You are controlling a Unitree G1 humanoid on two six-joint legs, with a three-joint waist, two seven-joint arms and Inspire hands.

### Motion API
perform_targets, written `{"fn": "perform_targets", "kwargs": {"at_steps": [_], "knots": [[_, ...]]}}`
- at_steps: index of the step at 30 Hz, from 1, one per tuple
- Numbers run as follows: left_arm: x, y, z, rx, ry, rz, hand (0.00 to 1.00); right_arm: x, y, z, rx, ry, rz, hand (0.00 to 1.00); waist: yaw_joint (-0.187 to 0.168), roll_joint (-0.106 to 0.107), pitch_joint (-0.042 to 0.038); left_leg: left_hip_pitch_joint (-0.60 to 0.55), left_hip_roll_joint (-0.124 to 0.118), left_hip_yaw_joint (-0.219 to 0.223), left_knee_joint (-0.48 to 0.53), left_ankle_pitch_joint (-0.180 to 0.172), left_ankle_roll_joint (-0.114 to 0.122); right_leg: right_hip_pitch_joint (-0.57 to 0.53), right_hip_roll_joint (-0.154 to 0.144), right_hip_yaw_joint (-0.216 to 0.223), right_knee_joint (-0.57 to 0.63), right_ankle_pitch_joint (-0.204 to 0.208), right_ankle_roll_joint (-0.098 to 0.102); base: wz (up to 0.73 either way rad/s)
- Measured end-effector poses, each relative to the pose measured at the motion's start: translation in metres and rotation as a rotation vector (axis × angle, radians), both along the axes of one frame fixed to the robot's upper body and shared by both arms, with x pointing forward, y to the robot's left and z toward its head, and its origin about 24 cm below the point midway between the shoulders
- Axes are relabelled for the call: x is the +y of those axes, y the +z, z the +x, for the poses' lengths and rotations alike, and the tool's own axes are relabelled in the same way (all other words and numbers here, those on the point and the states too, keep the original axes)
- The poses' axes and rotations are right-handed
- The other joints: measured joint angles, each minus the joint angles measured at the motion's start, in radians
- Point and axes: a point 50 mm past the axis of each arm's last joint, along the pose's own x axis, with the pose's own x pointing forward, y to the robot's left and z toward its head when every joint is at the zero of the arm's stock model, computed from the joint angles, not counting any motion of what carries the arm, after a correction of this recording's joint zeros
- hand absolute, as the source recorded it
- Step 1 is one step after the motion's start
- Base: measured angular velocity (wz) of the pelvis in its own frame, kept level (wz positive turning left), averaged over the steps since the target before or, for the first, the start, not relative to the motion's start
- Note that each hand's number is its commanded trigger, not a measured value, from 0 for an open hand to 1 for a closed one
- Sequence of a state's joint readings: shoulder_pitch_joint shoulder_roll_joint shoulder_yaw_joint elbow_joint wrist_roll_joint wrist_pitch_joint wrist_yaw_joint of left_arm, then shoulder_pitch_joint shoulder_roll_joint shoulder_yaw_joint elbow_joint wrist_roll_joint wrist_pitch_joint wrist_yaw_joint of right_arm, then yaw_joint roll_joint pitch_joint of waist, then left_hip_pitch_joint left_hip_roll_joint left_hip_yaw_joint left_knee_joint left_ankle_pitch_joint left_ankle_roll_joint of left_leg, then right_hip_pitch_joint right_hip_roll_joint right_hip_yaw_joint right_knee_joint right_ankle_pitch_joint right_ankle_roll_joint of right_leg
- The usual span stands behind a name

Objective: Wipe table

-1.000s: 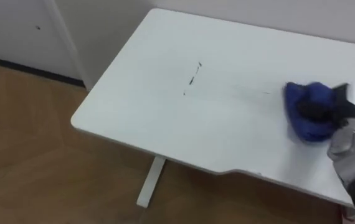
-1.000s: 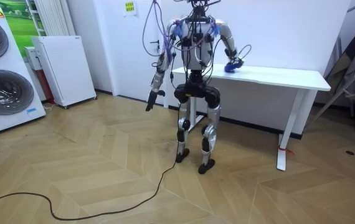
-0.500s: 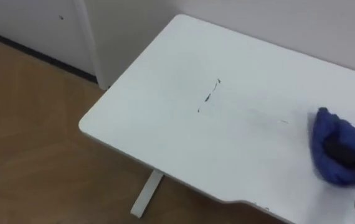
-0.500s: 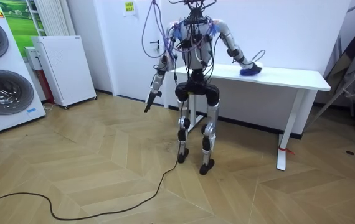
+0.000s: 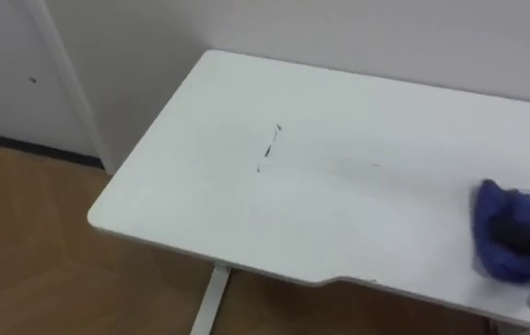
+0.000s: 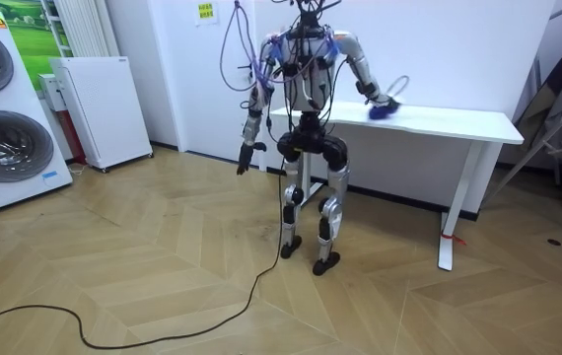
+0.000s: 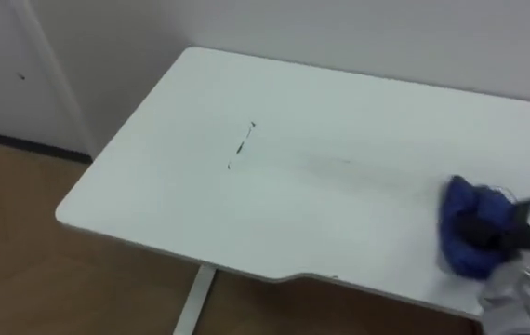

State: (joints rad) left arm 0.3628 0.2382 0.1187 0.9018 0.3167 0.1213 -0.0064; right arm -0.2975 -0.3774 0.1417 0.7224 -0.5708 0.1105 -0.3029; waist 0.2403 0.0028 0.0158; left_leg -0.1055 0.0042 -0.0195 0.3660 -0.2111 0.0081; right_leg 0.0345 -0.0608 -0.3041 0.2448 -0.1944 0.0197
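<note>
I am standing at the front edge of the long white rectangular counter, close to its left end, and leaning over its top.

The bunched blue cloth is lying on the counter, close to the counter's front edge and far from its left end. I am pressing it down with my right hand. The dark fingers are curling into the folds, so the hand is gripping the cloth rather than lying flat on it.

My left hand is hanging at my side, below the level of the counter and off its left end. From that far off I cannot tell whether it is open or closed.

A short dark broken streak is showing on the counter, about midway between front and back edge and nearer the left end. A very faint grey trace is running from it along the counter toward the cloth's side.

I am judging the wiping as under way but far from finished. The cloth is down and loaded, yet the one clear stain is sitting untouched, well apart from it. The white top is giving no sign of which parts are already clean. Sweeping the cloth along the counter onto that streak and rubbing it out is what remains.
</note>
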Motion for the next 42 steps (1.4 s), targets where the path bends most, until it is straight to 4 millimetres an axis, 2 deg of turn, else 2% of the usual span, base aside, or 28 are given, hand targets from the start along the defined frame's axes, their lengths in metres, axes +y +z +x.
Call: {"fn": "perform_targets", "kwargs": {"at_steps": [1, 2, 6, 9, 10, 12, 14, 17, 19, 21, 23, 24, 25, 26, 27, 29, 30, 31, 32, 34, 35, 36, 37, 38, 39, 40, 41, 42], "knots": [[-0.002, -0.001, 0.005, -0.002, -0.032, -0.012, 0.0, 0.014, 0.007, 0.012, -0.015, 0.078, -0.01, 1.0, 0.015, 0.0, 0.0093, -0.008, -0.001, -0.01, 0.002, 0.005, 0.0, -0.013, 0.001, -0.007, 0.002, -0.001, -0.001, 0.34], [-0.005, -0.001, 0.004, 0.003, -0.047, -0.018, 0.0, 0.022, 0.012, 0.019, -0.028, 0.116, -0.013, 1.0, 0.047, 0.004, 0.0107, -0.014, -0.003, -0.013, 0.001, 0.007, 0.002, -0.017, -0.002, -0.013, 0.003, -0.003, -0.003, 0.33], [-0.001, 0.001, -0.017, 0.055, -0.021, -0.009, 0.0, 0.021, 0.009, 0.019, -0.027, 0.106, 0.017, 1.0, 0.061, -0.008, 0.0034, -0.021, -0.023, -0.023, -0.003, 0.011, 0.009, -0.011, -0.022, -0.031, 0.013, -0.02, -0.001, 0.47], [0.002, 0.003, -0.031, 0.092, -0.001, 0.005, 0.0, -0.001, -0.013, -0.011, -0.034, 0.012, 0.064, 1.0, 0.011, -0.015, 0.0025, 0.001, -0.036, -0.003, -0.005, 0.013, 0.02, 0.035, -0.037, -0.026, 0.013, -0.029, 0.013, 0.62], [0.004, 0.004, -0.036, 0.101, 0.004, 0.019, 0.0, -0.012, -0.024, -0.029, -0.038, -0.043, 0.08, 1.0, -0.011, -0.021, -0.0007, 0.022, -0.036, 0.019, -0.013, 0.012, 0.03, 0.058, -0.046, -0.022, 0.021, -0.034, 0.021, 0.62], [0.01, 0.006, -0.035, 0.085, 0.011, 0.045, 0.0, -0.032, -0.037, -0.06, -0.035, -0.153, 0.096, 1.0, -0.034, -0.025, -0.0114, 0.05, -0.037, 0.058, -0.02, -0.001, 0.047, 0.08, -0.06, -0.026, 0.046, -0.046, 0.04, 0.46], [0.017, 0.01, -0.04, 0.079, 0.031, 0.089, 0.0, -0.055, -0.052, -0.103, 0.004, -0.29, 0.096, 1.0, -0.076, -0.039, -0.0306, 0.084, -0.034, 0.07, -0.014, -0.022, 0.06, 0.104, -0.07, -0.027, 0.084, -0.046, 0.041, 0.14], [0.021, 0.011, -0.031, 0.036, 0.044, 0.117, 0.0, -0.075, -0.06, -0.135, 0.061, -0.413, 0.088, 1.0, -0.094, -0.028, -0.0314, 0.113, -0.014, 0.098, 0.045, -0.079, 0.073, 0.126, -0.084, -0.03, 0.146, -0.049, 0.047, -0.32], [0.021, 0.011, -0.024, 0.016, 0.035, 0.116, 0.0, -0.077, -0.059, -0.134, 0.071, -0.424, 0.076, 1.0, -0.092, -0.018, -0.0327, 0.115, -0.003, 0.123, 0.076, -0.106, 0.085, 0.11, -0.098, -0.027, 0.192, -0.057, 0.062, -0.64], [0.018, 0.009, -0.01, -0.027, 0.024, 0.104, 0.0, -0.071, -0.056, -0.119, 0.062, -0.405, 0.07, 1.0, -0.081, 0.0, -0.0328, 0.101, 0.02, 0.167, 0.102, -0.124, 0.088, 0.056, -0.125, -0.013, 0.281, -0.063, 0.067, -0.81], [0.015, 0.007, 0.022, -0.107, -0.009, 0.092, 0.0, -0.058, -0.048, -0.088, 0.054, -0.375, 0.04, 1.0, -0.03, 0.026, -0.0305, 0.069, 0.061, 0.224, 0.121, -0.128, 0.084, -0.04, -0.194, 0.013, 0.36, -0.074, 0.069, -0.91], [0.015, 0.007, 0.029, -0.123, -0.018, 0.094, 0.0, -0.052, -0.046, -0.078, 0.056, -0.348, 0.025, 1.0, -0.006, 0.027, -0.0293, 0.06, 0.073, 0.238, 0.121, -0.125, 0.079, -0.064, -0.207, 0.03, 0.362, -0.073, 0.07, -1.11], [0.019, 0.008, 0.046, -0.157, -0.032, 0.099, 0.0, -0.032, -0.038, -0.052, 0.053, -0.246, -0.001, 1.0, 0.037, 0.022, -0.0258, 0.039, 0.086, 0.238, 0.126, -0.12, 0.071, -0.106, -0.228, 0.056, 0.348, -0.067, 0.077, -1.17], [0.022, 0.011, 0.059, -0.182, -0.045, 0.108, 0.0, -0.004, -0.025, -0.02, 0.031, -0.106, -0.014, 1.0, 0.063, 0.019, -0.0205, 0.01, 0.097, 0.206, 0.141, -0.119, 0.061, -0.128, -0.245, 0.057, 0.312, -0.058, 0.074, -1.05], [0.024, 0.012, 0.065, -0.197, -0.05, 0.112, 0.0, 0.012, -0.017, -0.005, 0.008, -0.038, -0.012, 1.0, 0.072, 0.02, -0.0144, -0.002, 0.103, 0.185, 0.151, -0.121, 0.052, -0.132, -0.246, 0.056, 0.285, -0.048, 0.076, -0.59], [0.03, 0.022, 0.092, -0.274, -0.082, 0.133, 0.0, 0.053, 0.016, 0.03, -0.124, 0.16, 0.0, 1.0, 0.103, -0.01, -0.0047, -0.067, 0.103, 0.055, 0.171, -0.116, 0.021, -0.126, -0.243, 0.047, 0.181, 0.006, 0.09, 0.0], [0.031, 0.023, 0.097, -0.286, -0.093, 0.137, 0.0, 0.057, 0.022, 0.035, -0.15, 0.182, 0.004, 1.0, 0.109, -0.019, -0.0035, -0.085, 0.103, 0.023, 0.177, -0.114, 0.012, -0.12, -0.243, 0.038, 0.153, 0.021, 0.091, 0.51], [0.032, 0.026, 0.099, -0.29, -0.111, 0.143, 0.0, 0.059, 0.032, 0.042, -0.183, 0.192, 0.005, 1.0, 0.11, -0.033, -0.004, -0.115, 0.104, -0.04, 0.188, -0.11, -0.005, -0.107, -0.249, 0.005, 0.116, 0.046, 0.095, 0.83], [0.032, 0.024, 0.094, -0.261, -0.121, 0.147, 0.0, 0.055, 0.034, 0.043, -0.189, 0.179, 0.003, 1.0, 0.108, -0.047, -0.004, -0.122, 0.11, -0.075, 0.184, -0.105, -0.025, -0.092, -0.254, -0.018, 0.098, 0.063, 0.097, 0.87], [0.033, 0.021, 0.076, -0.202, -0.106, 0.146, 0.0, 0.045, 0.025, 0.036, -0.149, 0.157, -0.014, 1.0, 0.114, -0.052, -0.0047, -0.104, 0.131, -0.102, 0.182, -0.113, -0.058, -0.076, -0.242, -0.024, 0.084, 0.063, 0.097, 0.6], [0.036, 0.018, 0.055, -0.149, -0.088, 0.148, 0.0, 0.033, 0.012, 0.025, -0.093, 0.13, -0.029, 1.0, 0.115, -0.054, -0.0042, -0.08, 0.146, -0.113, 0.172, -0.117, -0.084, -0.073, -0.227, -0.036, 0.075, 0.063, 0.097, 0.46], [0.036, 0.018, 0.049, -0.135, -0.083, 0.148, 0.0, 0.026, 0.007, 0.02, -0.071, 0.112, -0.037, 1.0, 0.111, -0.055, -0.0041, -0.07, 0.152, -0.122, 0.162, -0.116, -0.098, -0.073, -0.218, -0.047, 0.074, 0.063, 0.097, 0.63], [0.039, 0.018, 0.034, -0.106, -0.062, 0.149, 0.0, 0.005, -0.011, -0.002, 0.003, 0.047, -0.046, 1.0, 0.094, -0.063, -0.0038, -0.052, 0.171, -0.107, 0.144, -0.107, -0.13, -0.073, -0.196, -0.077, 0.068, 0.08, 0.103, 0.73], [0.039, 0.017, 0.028, -0.091, -0.051, 0.147, 0.0, -0.005, -0.016, -0.012, 0.007, 0.004, -0.022, 1.0, 0.076, -0.055, -0.0062, -0.047, 0.19, -0.087, 0.142, -0.101, -0.148, -0.064, -0.19, -0.095, 0.087, 0.062, 0.146, 1.01], [0.036, 0.016, 0.008, -0.052, -0.032, 0.137, 0.0, -0.02, -0.024, -0.033, 0.003, -0.065, -0.008, 1.0, 0.034, -0.04, -0.0141, -0.03, 0.231, -0.047, 0.124, -0.075, -0.179, -0.046, -0.162, -0.12, 0.128, 0.016, 0.121, 0.75], [0.033, 0.015, -0.008, -0.013, -0.013, 0.125, 0.0, -0.031, -0.027, -0.046, -0.004, -0.116, -0.001, 1.0, 0.009, -0.043, -0.0103, -0.01, 0.263, 0.009, 0.093, -0.041, -0.188, -0.04, -0.148, -0.133, 0.152, -0.024, 0.1, 0.72], [0.03, 0.013, -0.016, 0.008, -0.01, 0.118, 0.0, -0.042, -0.028, -0.056, -0.01, -0.164, -0.001, 1.0, -0.02, -0.036, -0.0102, -0.003, 0.263, 0.053, 0.082, -0.011, -0.179, -0.031, -0.142, -0.149, 0.159, -0.048, 0.085, 0.39], [0.028, 0.013, -0.016, 0.013, -0.02, 0.116, 0.0, -0.046, -0.029, -0.062, -0.005, -0.18, -0.007, 1.0, -0.025, -0.036, -0.0146, -0.001, 0.258, 0.077, 0.082, -0.006, -0.175, -0.031, -0.138, -0.151, 0.161, -0.054, 0.078, 0.35]]}}
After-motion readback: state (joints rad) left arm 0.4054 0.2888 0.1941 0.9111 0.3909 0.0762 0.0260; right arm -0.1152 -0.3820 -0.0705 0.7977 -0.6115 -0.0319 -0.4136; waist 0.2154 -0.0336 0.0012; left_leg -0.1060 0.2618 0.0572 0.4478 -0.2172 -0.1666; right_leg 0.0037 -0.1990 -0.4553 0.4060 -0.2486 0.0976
